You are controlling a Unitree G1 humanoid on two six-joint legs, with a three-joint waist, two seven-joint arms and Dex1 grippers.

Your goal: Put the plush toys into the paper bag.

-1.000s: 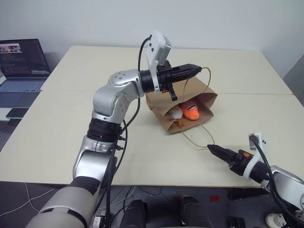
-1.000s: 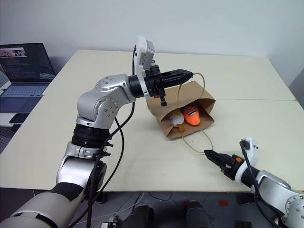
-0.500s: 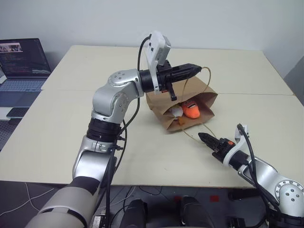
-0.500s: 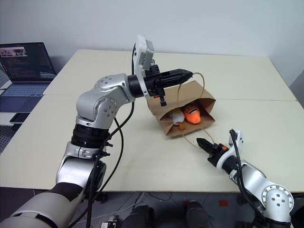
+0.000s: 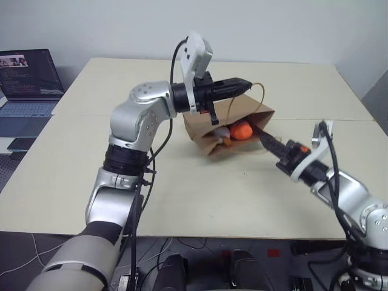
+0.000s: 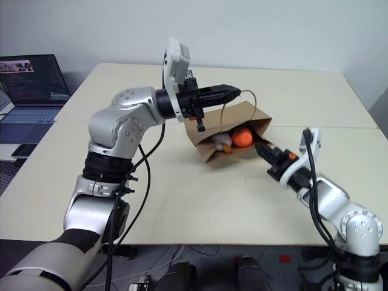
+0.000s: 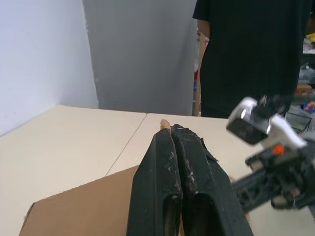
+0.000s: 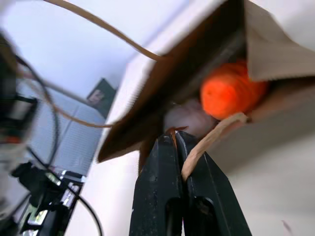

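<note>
The brown paper bag (image 5: 203,127) lies on its side on the table, its mouth facing me. Inside it sit both plush toys, the orange carrot (image 5: 241,130) and, beside it, the white egg (image 6: 222,140). My left gripper (image 5: 244,85) hangs above the bag, shut on the upper cord handle (image 5: 262,92), whose tan end pokes out at the fingertips (image 7: 170,135). My right gripper (image 5: 257,128) is at the bag's mouth, shut on the lower cord handle (image 8: 209,140), just in front of the carrot (image 8: 229,91).
An open laptop (image 5: 27,79) and a dark phone (image 5: 21,143) lie on the neighbouring table at the left. A person in black (image 7: 253,49) stands beyond the table's right side. Bare tabletop (image 5: 200,194) lies between me and the bag.
My right gripper shut and rose from the table's near edge to the bag's mouth, taking the lower handle up with it. The left gripper kept its hold and barely moved.
</note>
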